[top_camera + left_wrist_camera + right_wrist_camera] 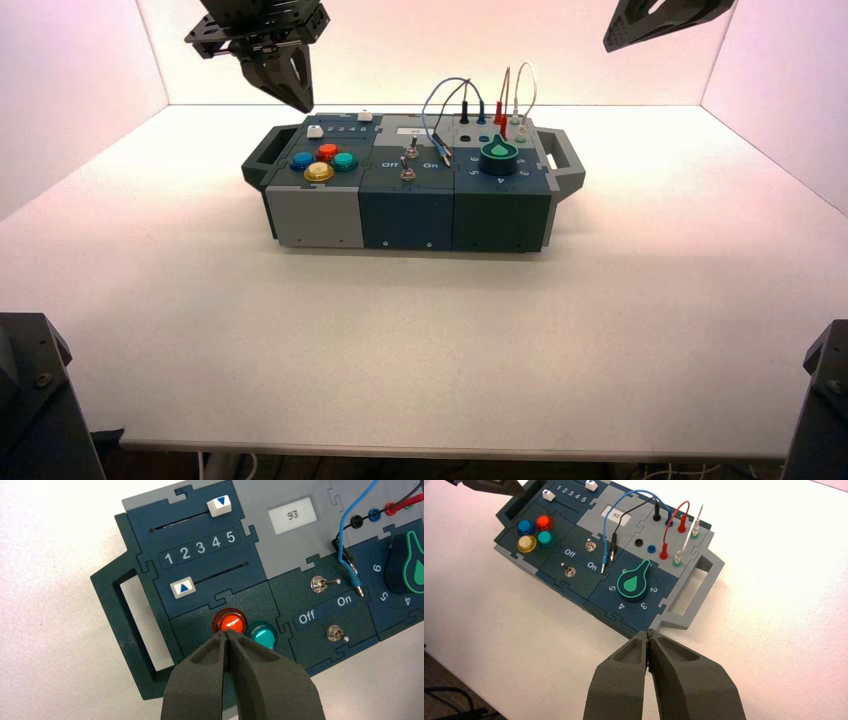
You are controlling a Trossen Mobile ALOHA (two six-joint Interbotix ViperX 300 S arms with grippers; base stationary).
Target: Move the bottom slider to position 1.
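The left gripper (pixel 225 632), its tips pressed together around nothing, hovered above the box (pixel 407 215); the squarish white bottom slider (pixel 183 587) sat beyond it at 1 (pixel 169 558). The right gripper (pixel 648 632), also closed, waited right of it.

Bottom slider (pixel 183 587) wht w/ blue triangle

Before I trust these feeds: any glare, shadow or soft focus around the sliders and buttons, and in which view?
Left wrist view: slider numerals read crisply; small bright reflections on the red button and green button. High view: bright, even light, only a faint shadow along the front foot of the box, slider numerals too small to read. Right wrist view: numerals legible but small, tabletop washed nearly white.
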